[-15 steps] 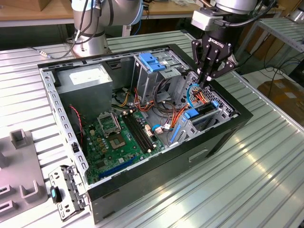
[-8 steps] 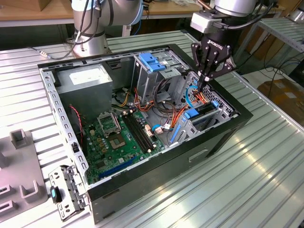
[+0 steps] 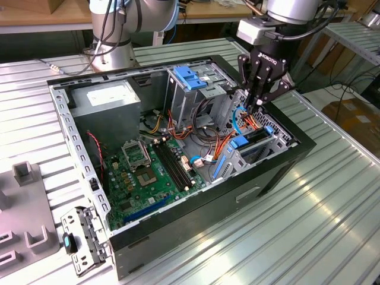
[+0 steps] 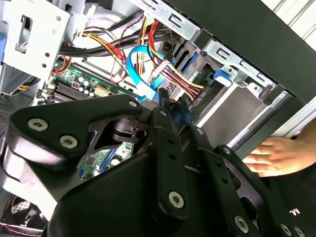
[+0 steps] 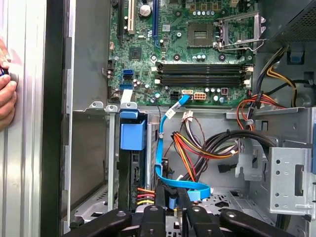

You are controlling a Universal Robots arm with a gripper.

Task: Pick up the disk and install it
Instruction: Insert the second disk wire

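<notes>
Ribbed metal counter [image 3: 332,214] carried an open computer case [image 3: 196,219], with a loose bracket [image 3: 83,240] near its front-left corner. Farther right, the disk [image 3: 256,138] sat on edge in the drive cage, blue rails showing. Judged stiff, fairly heavy and shock-sensitive, it is best taken by its rails. Above it the gripper [image 3: 256,105] had its jaws drawn narrow around a blue tab, seemingly. White lettering on the gripper body was legible. At the far left stood the power supply [image 3: 107,101].
</notes>
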